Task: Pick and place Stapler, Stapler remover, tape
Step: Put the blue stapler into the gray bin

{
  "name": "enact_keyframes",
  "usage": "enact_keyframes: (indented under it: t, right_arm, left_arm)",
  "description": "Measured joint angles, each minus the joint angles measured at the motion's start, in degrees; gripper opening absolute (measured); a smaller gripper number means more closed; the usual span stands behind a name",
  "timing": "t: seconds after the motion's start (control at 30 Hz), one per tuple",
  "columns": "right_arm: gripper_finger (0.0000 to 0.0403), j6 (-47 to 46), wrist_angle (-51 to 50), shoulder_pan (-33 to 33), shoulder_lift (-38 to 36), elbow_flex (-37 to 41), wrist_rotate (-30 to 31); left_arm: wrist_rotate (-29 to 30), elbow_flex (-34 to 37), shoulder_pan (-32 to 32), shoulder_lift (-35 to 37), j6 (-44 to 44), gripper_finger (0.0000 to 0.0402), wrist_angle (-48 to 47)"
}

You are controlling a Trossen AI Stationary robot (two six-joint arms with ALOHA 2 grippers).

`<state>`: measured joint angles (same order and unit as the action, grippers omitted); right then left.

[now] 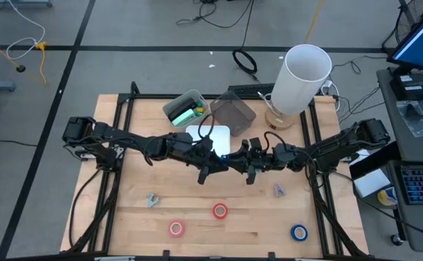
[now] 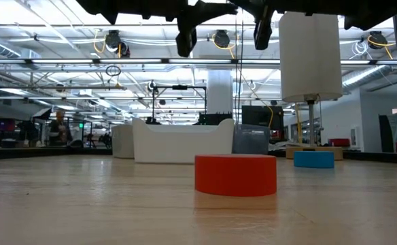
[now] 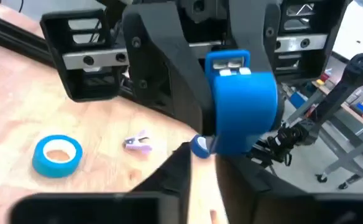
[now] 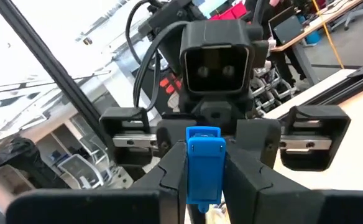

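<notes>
Two-arm meeting above the middle of the table, high view. The left gripper [image 1: 213, 165] and the right gripper [image 1: 249, 161] face each other nose to nose at the centre of the frame, just below the white tray [image 1: 210, 135]. Both hang well clear of the wood, as the low view confirms.

The stapler [image 4: 205, 165], a blue body with a pale insert at one end, sits between the right gripper's own two fingers, which are pressed against its sides. That is a firm pinch. In the left wrist view the same blue body fills the centre right of the frame, directly ahead of the left gripper. Whether the left gripper already grips it cannot be told.

The relation that matters is that the stapler appears to lie with its long axis along the line joining the two grippers, with its free end pointing at the left gripper. The stage reads as a hand-over, and the next move depends on a second secure hold before the first is released.

Still on the table in the lower part of the high view are the red tape [image 1: 219, 211], the pink tape [image 1: 176, 229] and the blue tape [image 1: 299, 233]. A small pale item [image 1: 279, 190], possibly the stapler remover, lies at the right
</notes>
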<state>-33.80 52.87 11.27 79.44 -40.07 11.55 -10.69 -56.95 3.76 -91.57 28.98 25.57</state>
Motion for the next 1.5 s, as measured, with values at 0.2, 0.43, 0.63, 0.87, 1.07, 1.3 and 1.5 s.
enact_keyframes:
  t: [0.2, 0.43, 0.63, 0.87, 1.07, 1.3, 1.5]
  right_arm:
    - [0.0061, 0.26, -0.79, -0.02, 0.0, 0.0, 0.13]
    - [0.0061, 1.32, -1.3, -0.02, 0.02, 0.0, 0.13]
    - [0.0061, 1.8, -2.6, -0.02, 0.02, 0.02, 0.13]
    - [0.0061, 1.89, -4.93, 0.09, 0.02, 0.02, 0.06]
    - [0.0061, 1.51, -5.06, 0.09, 0.02, 0.02, -0.98]
    - [0.0061, 1.46, -5.24, 0.09, 0.04, 0.07, -1.29]
    - [0.0061, 0.63, -6.59, 0.06, 0.11, 0.15, -1.36]
  left_arm:
    - [-1.49, 0.0, 0.01, 0.0, -0.18, 0.0004, 1.41]
    - [-3.01, 0.0, 0.01, 0.0, -0.11, 0.0063, 0.7]
    - [-3.86, 0.0, -0.01, 0.02, 0.53, 0.013, 0.66]
    - [-8.56, 0.0, -0.65, 0.02, 3.24, 0.0191, 0.92]
    - [-8.75, 0.0, -0.61, 0.02, 4.56, 0.0208, 1.43]
    - [-9.67, -0.02, -0.01, 0.03, 4.12, 0.0209, 1.08]
    - [-9.87, -0.11, 0.49, 0.13, -0.74, 0.0209, -1.29]
